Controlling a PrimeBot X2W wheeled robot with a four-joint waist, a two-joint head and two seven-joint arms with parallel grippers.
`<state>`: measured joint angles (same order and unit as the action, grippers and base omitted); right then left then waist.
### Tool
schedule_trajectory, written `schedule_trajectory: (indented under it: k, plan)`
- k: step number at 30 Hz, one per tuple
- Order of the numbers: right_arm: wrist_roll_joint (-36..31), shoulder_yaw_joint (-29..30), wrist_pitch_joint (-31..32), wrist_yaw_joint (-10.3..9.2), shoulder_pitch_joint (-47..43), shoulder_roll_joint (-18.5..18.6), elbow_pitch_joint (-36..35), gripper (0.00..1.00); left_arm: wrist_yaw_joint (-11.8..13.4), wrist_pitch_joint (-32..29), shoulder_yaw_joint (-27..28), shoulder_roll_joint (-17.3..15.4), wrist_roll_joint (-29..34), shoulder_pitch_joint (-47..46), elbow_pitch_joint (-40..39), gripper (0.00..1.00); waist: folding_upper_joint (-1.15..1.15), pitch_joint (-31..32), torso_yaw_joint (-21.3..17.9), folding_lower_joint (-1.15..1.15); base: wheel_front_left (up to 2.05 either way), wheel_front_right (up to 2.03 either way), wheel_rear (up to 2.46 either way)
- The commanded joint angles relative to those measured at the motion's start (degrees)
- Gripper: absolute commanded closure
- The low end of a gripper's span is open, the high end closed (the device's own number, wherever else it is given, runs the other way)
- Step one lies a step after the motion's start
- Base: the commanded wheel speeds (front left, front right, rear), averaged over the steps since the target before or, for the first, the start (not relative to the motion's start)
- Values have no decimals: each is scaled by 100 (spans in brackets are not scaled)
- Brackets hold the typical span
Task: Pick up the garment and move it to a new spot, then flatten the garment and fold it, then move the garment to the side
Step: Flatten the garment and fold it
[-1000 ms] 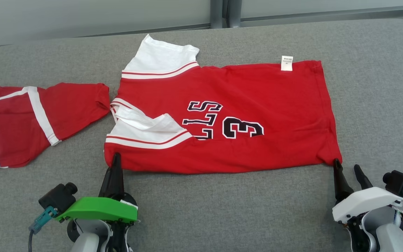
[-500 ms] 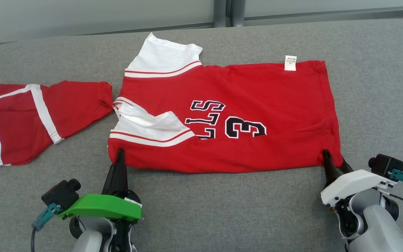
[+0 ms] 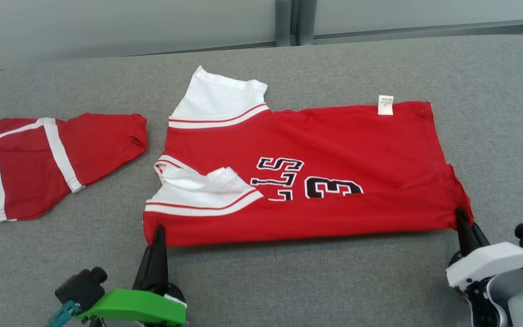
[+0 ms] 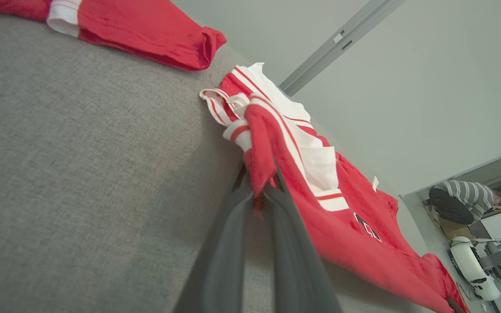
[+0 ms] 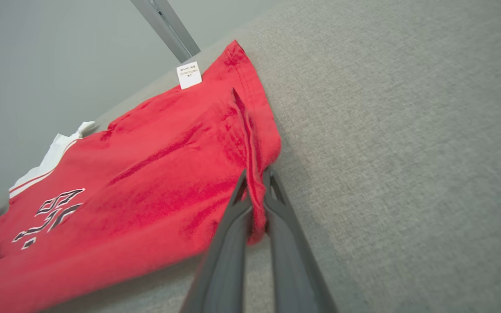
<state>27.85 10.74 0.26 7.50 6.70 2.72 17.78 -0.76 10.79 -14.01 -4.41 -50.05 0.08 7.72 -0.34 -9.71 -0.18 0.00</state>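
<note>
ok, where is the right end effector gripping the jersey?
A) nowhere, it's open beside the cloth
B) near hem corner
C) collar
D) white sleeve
B: the right end effector is shut on the near hem corner of the jersey, with red cloth pinched in it.

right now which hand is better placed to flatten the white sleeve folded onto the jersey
Left, probably. The left hand pinches the jersey at its near corner, right beside that white sleeve; the right hand grips the hem corner at the opposite end. It must let go first.
</note>
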Motion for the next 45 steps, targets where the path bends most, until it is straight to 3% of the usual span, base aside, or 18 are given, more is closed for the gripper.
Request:
schedule_trajectory:
  k: [1, 7, 13, 15, 16, 22, 28, 36, 45]
  plan:
    - [-34, 110, 84, -2, -230, 34, -204, 100, 53, -40, -13, -33, -1, 213, -110, 100, 34, 22, -26, 0, 0, 0, 0]
    - [94, 233, 343, -2, -779, 31, -644, 100, 238, -156, -189, -56, 81, 756, -375, 100, 34, 56, -58, 0, 0, 0, 0]
    - [119, 195, 237, -2, -1031, 31, -651, 100, 433, -200, -249, -47, 112, 1025, -262, 100, 34, 99, -96, 0, 0, 0, 0]
    - [-4, 271, 124, -2, -1068, 32, -641, 4, 490, -184, -246, -49, 139, 1022, -194, 9, 34, 114, -129, 0, 0, 0, 0]
    - [-30, 285, 98, -1, -1071, 28, -637, 0, 503, -179, -231, -57, 139, 1028, -167, 0, 34, 116, -142, 0, 0, 0, 0]
    - [-252, 529, -18, -1, -1071, 28, -798, 0, 643, -162, -71, -225, 172, 1088, -175, 0, 34, 105, -222, 0, 0, 0, 0]
    - [-499, 568, -70, -1, -825, 26, -1251, 0, 724, -290, -82, -693, 604, 535, -454, 0, 34, -16, -299, 0, 0, 0, 0]
    - [-677, 80, 84, -1, -388, 94, -1863, 0, 461, -1004, -426, -1260, 1220, -1218, -278, 0, 34, -391, -498, 0, 0, 0, 0]
    - [-525, -379, 95, -1, 92, 286, -2051, 0, 123, -1655, -775, -1274, 1510, -3082, 862, 0, 34, -980, -749, 0, 0, 0, 0]
